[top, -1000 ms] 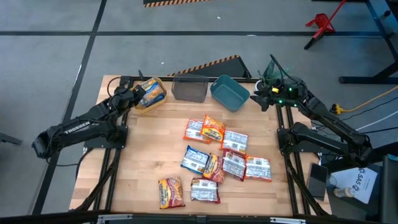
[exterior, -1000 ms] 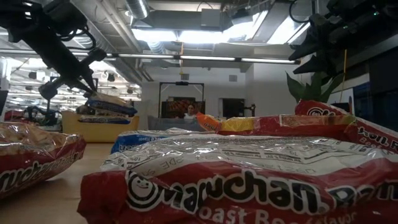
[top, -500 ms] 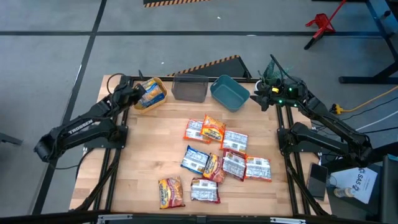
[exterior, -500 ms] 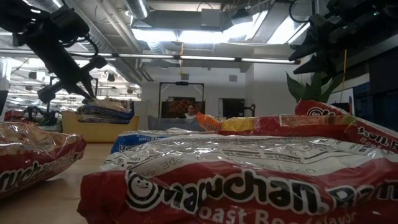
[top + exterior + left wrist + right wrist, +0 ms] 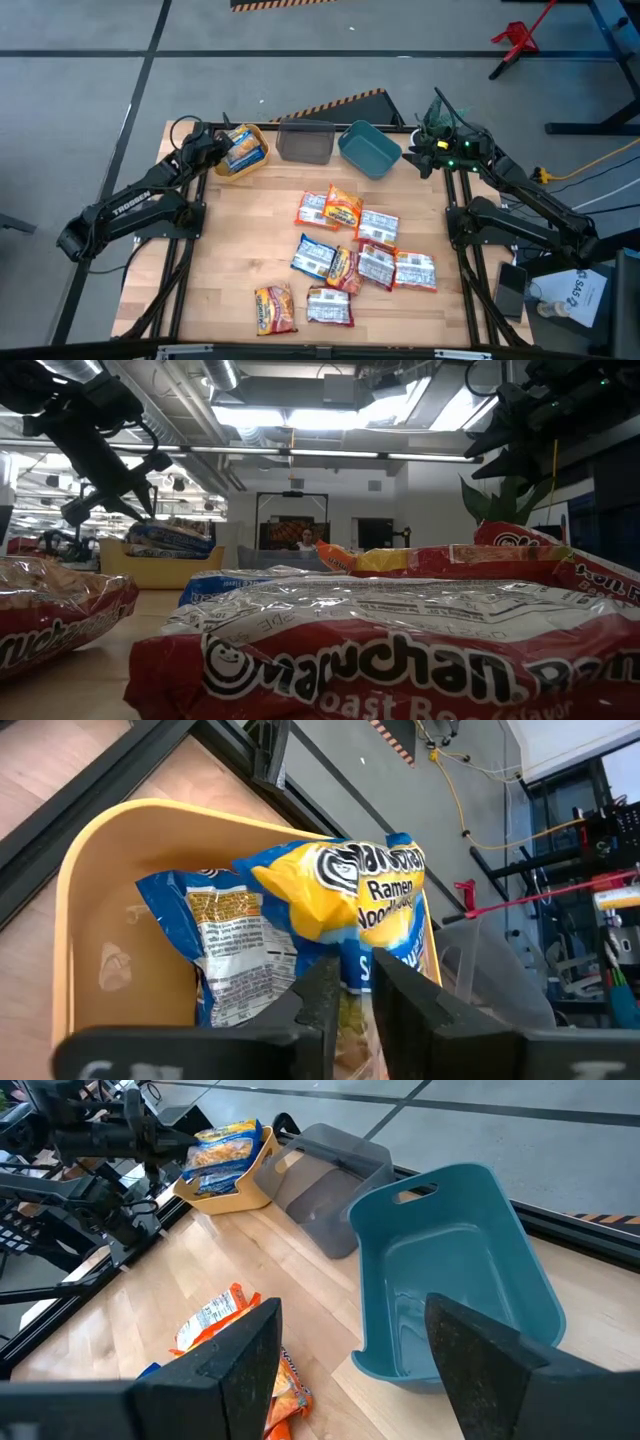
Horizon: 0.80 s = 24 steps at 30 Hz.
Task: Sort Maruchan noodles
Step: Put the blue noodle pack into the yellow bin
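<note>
Your left end effector sits at the yellow bin, fingers nearly together on a blue-yellow packet whose lower edge is hidden. Your right end effector waits apart above the teal bin. Loose packets lie mid-bench.

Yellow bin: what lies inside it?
The yellow bin holds blue-and-yellow noodle packets, stacked; the left gripper hovers over them. Anything beneath the packets is covered.

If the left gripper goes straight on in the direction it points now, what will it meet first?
Most likely the blue-yellow packet on top of the pile in the yellow bin. The left gripper points right at it, fingers nearly together. Whether they already touch it is unclear.
</note>
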{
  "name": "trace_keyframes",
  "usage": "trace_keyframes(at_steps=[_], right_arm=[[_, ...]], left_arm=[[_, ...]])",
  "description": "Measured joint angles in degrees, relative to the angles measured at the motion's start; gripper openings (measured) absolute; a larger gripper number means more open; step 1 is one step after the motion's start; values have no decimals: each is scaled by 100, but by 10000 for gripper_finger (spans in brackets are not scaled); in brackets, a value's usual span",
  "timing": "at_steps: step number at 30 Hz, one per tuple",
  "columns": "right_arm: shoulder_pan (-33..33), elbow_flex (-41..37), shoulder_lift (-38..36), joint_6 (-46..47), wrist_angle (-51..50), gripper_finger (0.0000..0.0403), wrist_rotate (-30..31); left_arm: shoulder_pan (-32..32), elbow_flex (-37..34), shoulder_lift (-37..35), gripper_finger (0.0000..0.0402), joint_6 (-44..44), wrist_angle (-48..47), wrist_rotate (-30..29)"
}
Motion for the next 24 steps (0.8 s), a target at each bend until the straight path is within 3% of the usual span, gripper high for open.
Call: trace_keyframes(at_steps=[14, 24], right_arm=[[2, 0, -2, 2, 2, 234, -2], [0, 0, -2, 15, -1, 234, -60]], left_arm=[[13, 0, -2, 138, 769, 3, -36], [177, 0, -13, 147, 1156, 3, 167]])
